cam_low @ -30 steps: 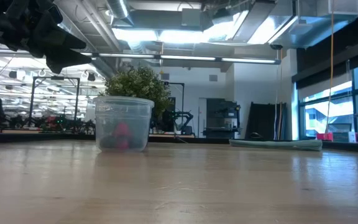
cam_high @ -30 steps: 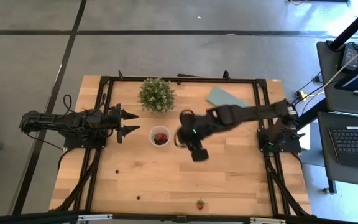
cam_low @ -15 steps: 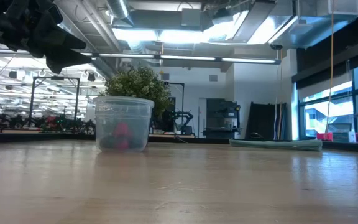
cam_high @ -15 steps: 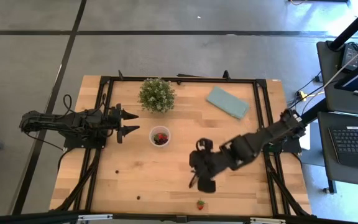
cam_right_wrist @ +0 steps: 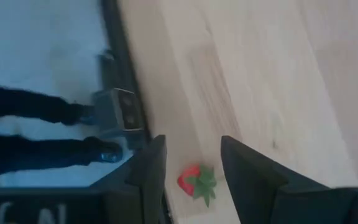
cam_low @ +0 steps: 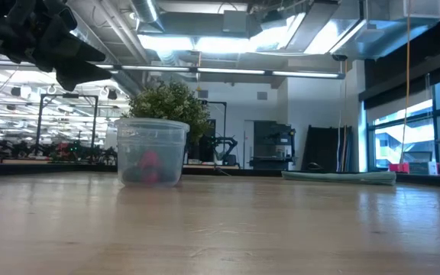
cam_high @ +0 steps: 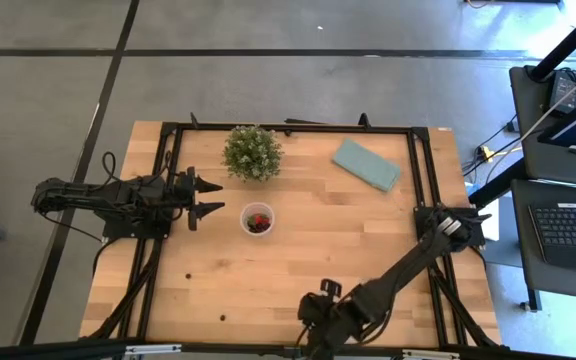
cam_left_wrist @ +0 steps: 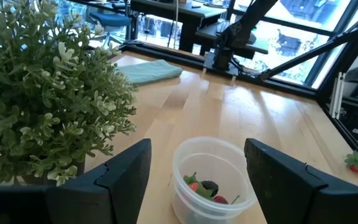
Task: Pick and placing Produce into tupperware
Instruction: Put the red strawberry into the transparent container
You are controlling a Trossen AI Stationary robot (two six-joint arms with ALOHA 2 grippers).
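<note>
The right gripper [cam_high: 320, 330] is hanging over the near edge of the table [cam_high: 368, 240], its arm stretching back toward the far right corner of the frame. In the right wrist view its two dark fingers [cam_right_wrist: 146, 180] are standing apart, with a red strawberry [cam_right_wrist: 196, 181] with a green top lying on the wood between and just ahead of them, close to the table's edge; nothing is being held. From above, the gripper is covering that berry, so it is not showing there.

The left gripper [cam_high: 208, 196] is waiting at the left side of the table, its fingers [cam_left_wrist: 114, 177] spread wide and empty. Directly ahead of it, just beyond the fingertips, the tupperware [cam_left_wrist: 208, 173] is standing upright on the table. Inside it are lying a dark blackberry-like piece [cam_left_wrist: 209, 186] and some red and green bits of produce. In the low view the same tupperware [cam_low: 152, 152] is showing a pink blur through its clear wall.

Beside the left gripper, just past one fingertip, a bushy potted plant [cam_high: 252, 152] is standing near the cup but apart from it. Well beyond the tupperware, a flat teal cloth [cam_high: 366, 164] is lying toward the far side of the table. A tiny dark speck [cam_high: 225, 318] is sitting on the wood to one side of the right gripper, near the same edge; what it is cannot be told.
</note>
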